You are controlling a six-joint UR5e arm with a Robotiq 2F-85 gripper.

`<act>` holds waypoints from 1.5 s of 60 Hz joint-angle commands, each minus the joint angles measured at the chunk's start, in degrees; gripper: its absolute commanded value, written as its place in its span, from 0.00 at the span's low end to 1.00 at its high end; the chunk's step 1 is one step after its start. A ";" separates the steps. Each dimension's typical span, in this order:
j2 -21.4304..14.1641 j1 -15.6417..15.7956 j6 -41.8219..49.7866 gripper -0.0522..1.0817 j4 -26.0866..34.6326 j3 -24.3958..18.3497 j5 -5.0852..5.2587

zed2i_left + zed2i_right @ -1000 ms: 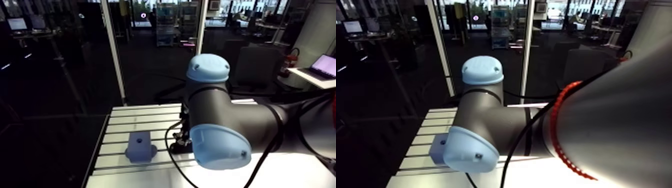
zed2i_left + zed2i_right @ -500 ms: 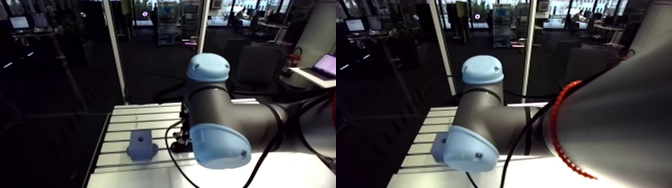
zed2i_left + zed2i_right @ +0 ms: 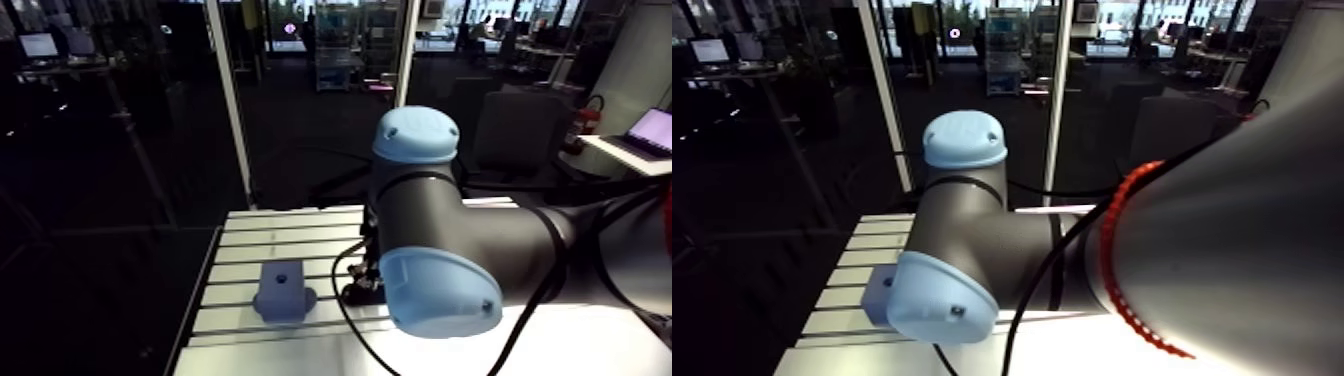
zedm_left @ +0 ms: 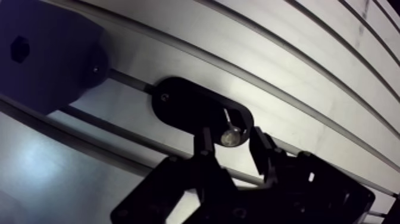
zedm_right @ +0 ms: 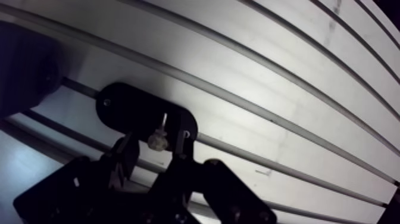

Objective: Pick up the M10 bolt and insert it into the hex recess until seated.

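Hardly anything moved since the earlier arm views. The whole picture slid a touch, so that's the camera; the blue block (image 3: 283, 291) is in the same spot on the table (image 3: 270, 225).

In the wrist view the gripper (image 4: 231, 137) is low over the black oval holder (image 4: 181, 104). Its fingers are spread either side of the M10 bolt (image 4: 231, 138) with small gaps, so nothing is clamped yet. The bolt stands in the holder's near end with a shiny end up; you can't tell if that's head or shank.

Treat it as steel: stiff, dense for its size, smooth and slippery, not fragile. Grip squarely across the exposed end so it doesn't tilt.

The hex recess (image 4: 19, 49) is in the block's top, past the holder's far end and well apart from the bolt. The holder's rim sits close beside the fingers and could snag them.
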 commanded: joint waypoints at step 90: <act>0.76 0.08 -0.01 0.64 -0.12 -0.33 -0.23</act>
